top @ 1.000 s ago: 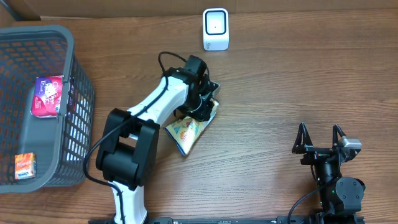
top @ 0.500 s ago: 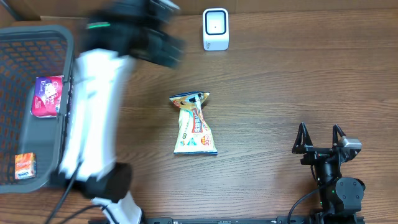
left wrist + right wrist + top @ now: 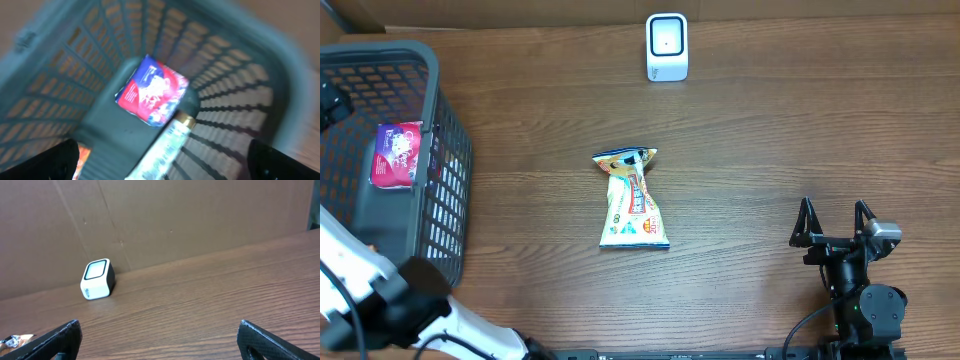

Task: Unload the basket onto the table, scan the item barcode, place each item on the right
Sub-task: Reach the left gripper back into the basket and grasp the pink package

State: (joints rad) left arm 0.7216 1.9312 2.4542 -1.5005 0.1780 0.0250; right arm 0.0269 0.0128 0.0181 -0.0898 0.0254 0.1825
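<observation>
Over the basket [image 3: 445,160], left side: the left gripper [image 3: 167,162] hangs with its jaws spread full and nothing between them, looking down into the mesh (wrist view is motion-blurred); a second ago it was pinched on the snack packet [image 3: 633,200] mid-table; since then it has let go and swung clear across.

Packet now lies flat and alone on the table [image 3: 770,130], twisted end toward the scanner [image 3: 667,47], well apart from it; nothing touches it.

Our read: that packet is finished with or parked, and the left arm is going for another item from the basket; no barcode faces the scanner right now, so no scan is under way.

Right gripper [image 3: 835,222] sits at its side of the table, fingers spread wide, holding nothing; its camera sees the scanner against the cardboard wall [image 3: 200,220].

Materials:
- packet: glossy crinkled film, yellow-white print, limp, pinched neck; likely slippery
- scanner: small white rounded plastic block, dark-rimmed window
- basket: grey plastic lattice, rigid, steep walls
- inside: a flat red-and-white pack [image 3: 152,90], shiny, and a pale tube [image 3: 162,147] with a gold collar; blur hides any barcode
- table: brown wood grain, matte
</observation>
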